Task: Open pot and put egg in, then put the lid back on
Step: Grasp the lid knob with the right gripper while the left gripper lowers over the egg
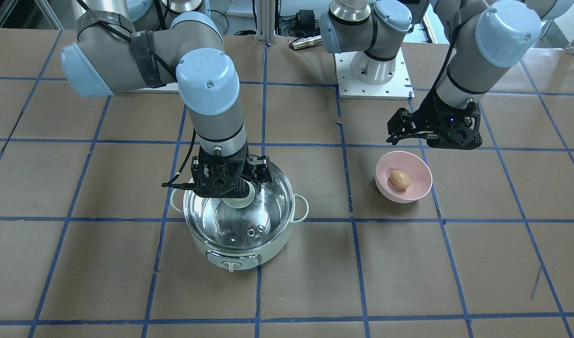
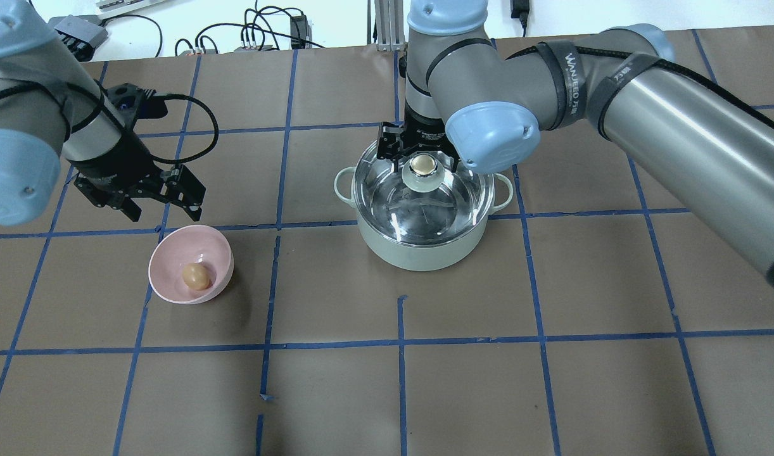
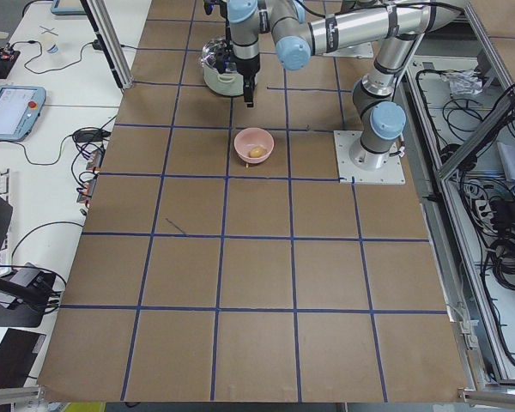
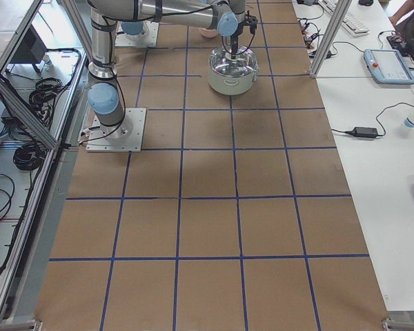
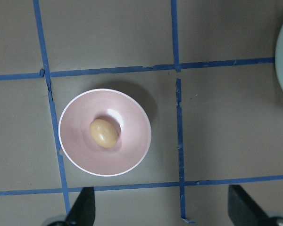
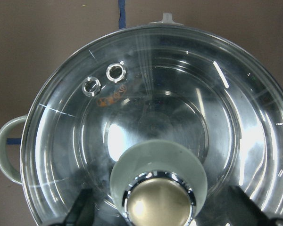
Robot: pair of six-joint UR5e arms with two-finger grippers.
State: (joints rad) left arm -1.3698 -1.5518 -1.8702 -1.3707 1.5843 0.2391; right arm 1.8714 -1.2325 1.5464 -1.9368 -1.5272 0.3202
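Right jaws apart flanking knob (image 6: 159, 206) of lid (image 6: 188, 94), untouched, left jaws apart, empty, near egg (image 5: 104, 133)

Bright even overhead light, soft shadows, glare streaks on lid (image 6: 188, 108), sharp focus

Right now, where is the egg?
In the overhead view the egg lies inside the pink bowl on the left side, well to the left of the pot.
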